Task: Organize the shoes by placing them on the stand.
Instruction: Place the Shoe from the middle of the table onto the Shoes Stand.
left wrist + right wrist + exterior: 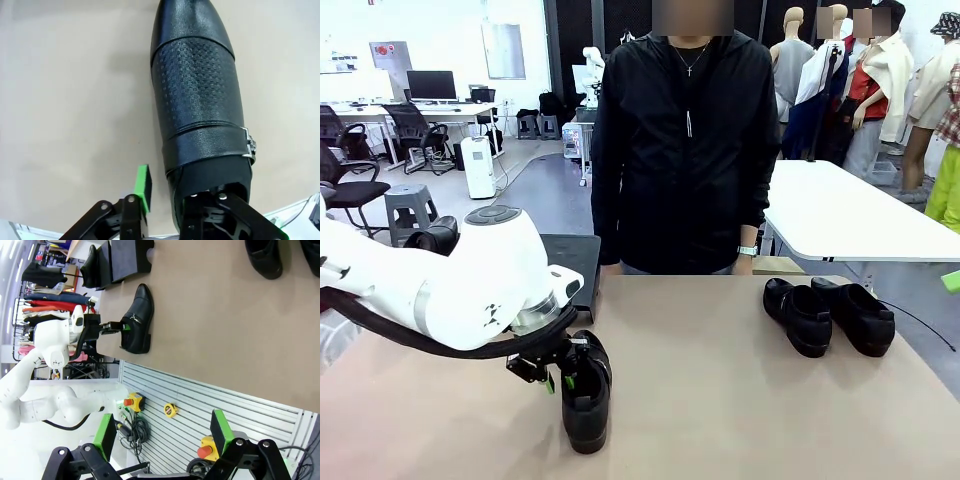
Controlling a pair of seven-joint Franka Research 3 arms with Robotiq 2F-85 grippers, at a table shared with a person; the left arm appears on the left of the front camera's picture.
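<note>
left claw [176, 194] parted astride side rim of shoe [200, 100], 1 finger hidden inside it, right claw [162, 439] spread wide

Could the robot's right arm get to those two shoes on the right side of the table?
Probably yes. The two shoes sit on bare tabletop with nothing crowding them, the right gripper is open and empty, and the left gripper is away at another shoe.
</note>
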